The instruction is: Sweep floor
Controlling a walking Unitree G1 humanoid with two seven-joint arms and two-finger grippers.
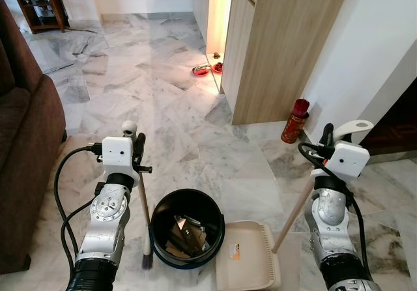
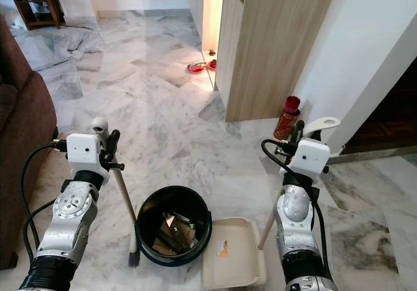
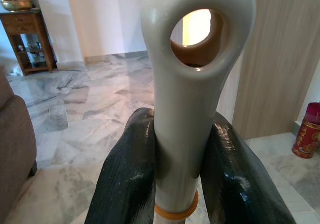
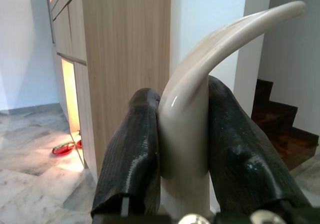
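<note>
Now, my read:
Left gripper (image 3: 177,169): clamped on broom (image 1: 143,193).
Right gripper (image 4: 182,149): clamped on dustpan (image 1: 251,255).
Risk: I might clip bin (image 1: 187,229).

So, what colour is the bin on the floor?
The bin is black, seen best in the left eye view.
</note>
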